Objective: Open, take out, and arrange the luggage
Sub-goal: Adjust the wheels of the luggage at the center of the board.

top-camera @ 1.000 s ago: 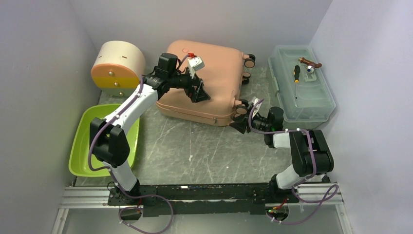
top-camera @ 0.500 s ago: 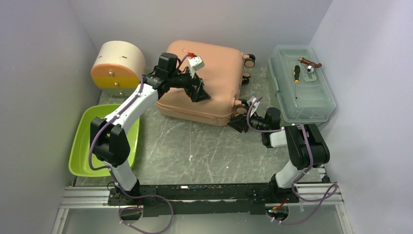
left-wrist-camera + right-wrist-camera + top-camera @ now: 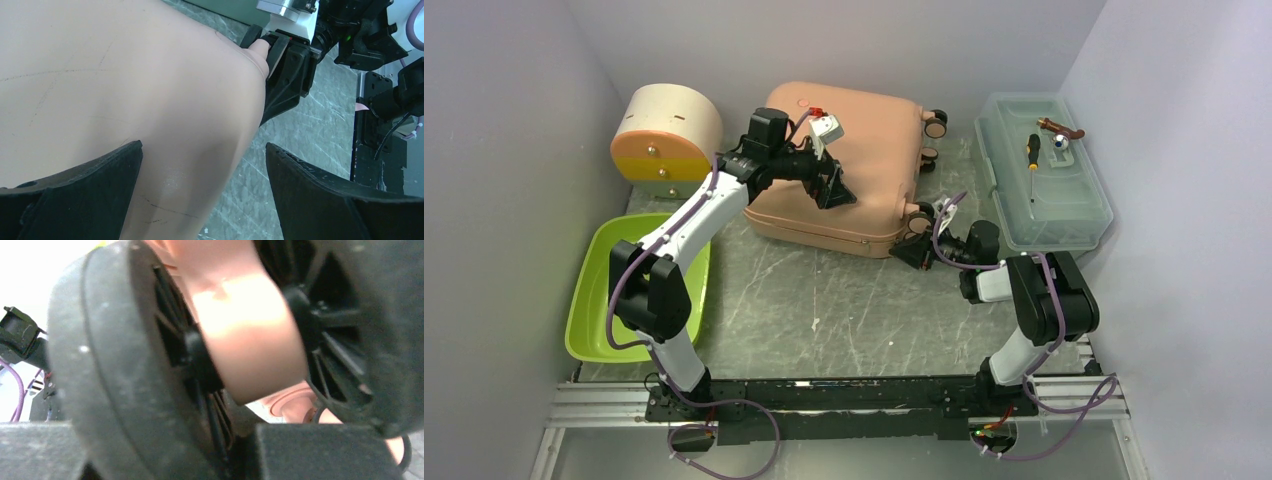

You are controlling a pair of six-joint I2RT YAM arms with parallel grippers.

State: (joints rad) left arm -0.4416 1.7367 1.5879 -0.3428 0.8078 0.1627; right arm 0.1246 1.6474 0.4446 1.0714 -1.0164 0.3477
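We're reaching the left arm (image 3: pixel 689 225) forward and holding the left gripper (image 3: pixel 834 190) wide open, fingers angled down. We're holding the right arm (image 3: pixel 1044 300) folded low, right gripper (image 3: pixel 911 250) pointing left, jaws set narrow; grip unclear.

The luggage (image 3: pixel 864 150) is salmon pink all over with black wheels (image 3: pixel 100 365) — no pattern, just faint dark scuff lines. Lime-green tray (image 3: pixel 589 300), cream round box (image 3: pixel 664 125) with an orange-yellow band, see-through grey-green toolbox (image 3: pixel 1064 215). The table (image 3: pixel 824 310) is grey with whitish marble veins.
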